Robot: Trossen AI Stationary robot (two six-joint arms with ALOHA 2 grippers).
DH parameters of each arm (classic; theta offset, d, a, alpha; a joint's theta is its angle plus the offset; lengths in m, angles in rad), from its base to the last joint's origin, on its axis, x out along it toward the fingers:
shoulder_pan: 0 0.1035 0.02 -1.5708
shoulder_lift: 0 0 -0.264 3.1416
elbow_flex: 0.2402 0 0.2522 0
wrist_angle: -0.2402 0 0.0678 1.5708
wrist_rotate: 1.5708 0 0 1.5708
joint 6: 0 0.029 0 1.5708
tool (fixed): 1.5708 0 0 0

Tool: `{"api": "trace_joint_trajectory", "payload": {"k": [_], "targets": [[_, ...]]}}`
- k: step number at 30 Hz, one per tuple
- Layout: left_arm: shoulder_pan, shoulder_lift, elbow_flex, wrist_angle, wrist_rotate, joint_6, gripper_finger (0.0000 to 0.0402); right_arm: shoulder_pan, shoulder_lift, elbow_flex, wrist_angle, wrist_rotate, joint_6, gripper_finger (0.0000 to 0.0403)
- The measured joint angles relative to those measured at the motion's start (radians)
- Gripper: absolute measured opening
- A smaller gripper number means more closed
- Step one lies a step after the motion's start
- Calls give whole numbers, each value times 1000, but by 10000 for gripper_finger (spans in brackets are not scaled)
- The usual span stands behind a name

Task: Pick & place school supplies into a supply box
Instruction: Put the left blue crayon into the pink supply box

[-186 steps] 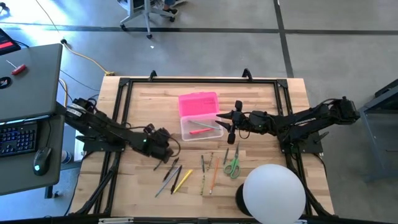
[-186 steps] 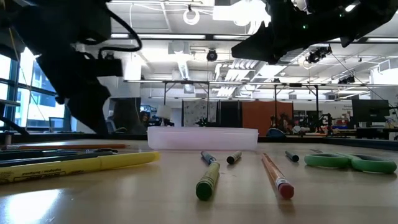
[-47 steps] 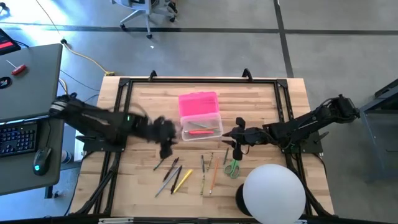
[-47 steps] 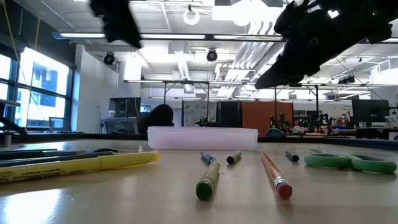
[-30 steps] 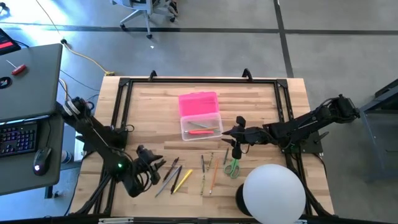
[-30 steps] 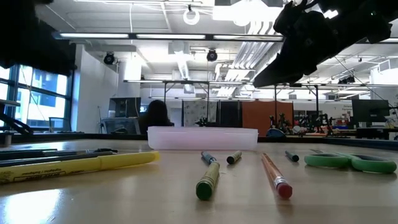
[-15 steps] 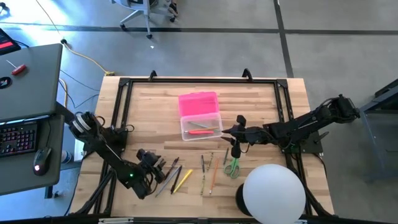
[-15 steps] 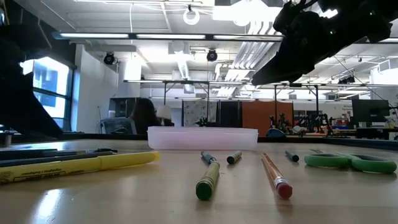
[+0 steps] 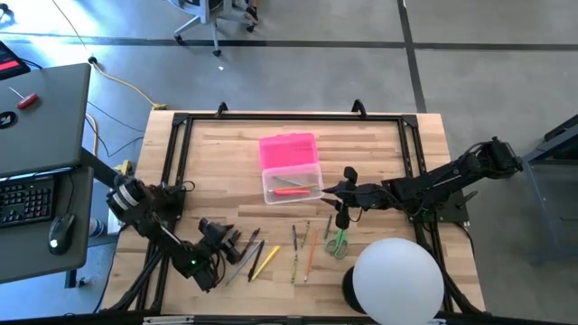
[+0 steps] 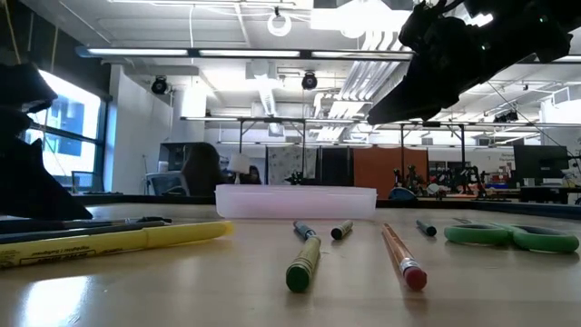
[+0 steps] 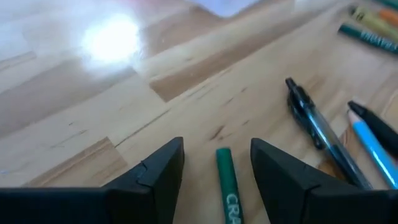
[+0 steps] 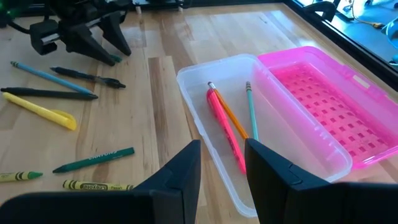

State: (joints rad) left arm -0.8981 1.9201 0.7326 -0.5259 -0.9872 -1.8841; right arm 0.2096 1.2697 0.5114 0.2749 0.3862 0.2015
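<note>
My left gripper (image 9: 228, 240) (image 11: 217, 148) is open and low over the near left of the table. Its fingers stand on either side of a green crayon (image 11: 227, 183) without touching it. A black pen (image 11: 314, 124) and a blue pencil (image 11: 373, 146) lie beside it. More school supplies (image 9: 300, 247) and green-handled scissors (image 9: 338, 242) lie flat on the wood. The clear supply box (image 9: 293, 185) (image 12: 249, 134), its pink lid (image 12: 314, 99) open, holds a pink-red pen (image 12: 227, 127) and two pencils. My right gripper (image 9: 338, 197) (image 12: 222, 165) hovers open to the right of the box.
A large white dome (image 9: 397, 280) stands at the near right corner. A black frame (image 9: 289, 116) borders the table. In the low view a yellow highlighter (image 10: 127, 240), a green crayon (image 10: 303, 264) and an orange pencil (image 10: 403, 258) lie in front of the box (image 10: 296, 202).
My left gripper has sunk toward the table at the left group of pens and tipped further down, ending around the green crayon. In the low view its dark shape has come down at the left edge. An orange pencil from the left now lies in the box; the other supplies have not moved.
</note>
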Motion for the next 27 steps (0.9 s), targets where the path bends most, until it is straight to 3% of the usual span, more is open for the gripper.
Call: {"api": "trace_joint_trajectory", "payload": {"k": [7,12,16,21,24,27], "targets": [[-38,129,1,28,-132,-62,221,0,0,0,-1,0,-3,103],[-53,131,0,27,-124,-66,216,0,0,-3,-1,0,-9,103],[-63,131,-1,19,-120,-81,169,0,0,-3,-1,0,-26,103],[-63,132,-4,2,-135,-131,40,0,0,-3,0,0,-27,103],[-61,110,-4,-11,-158,-159,31,0,0,-3,0,11,-27,103],[-24,38,-4,-19,-134,-188,50,0,0,-3,0,38,-27,103]]}}
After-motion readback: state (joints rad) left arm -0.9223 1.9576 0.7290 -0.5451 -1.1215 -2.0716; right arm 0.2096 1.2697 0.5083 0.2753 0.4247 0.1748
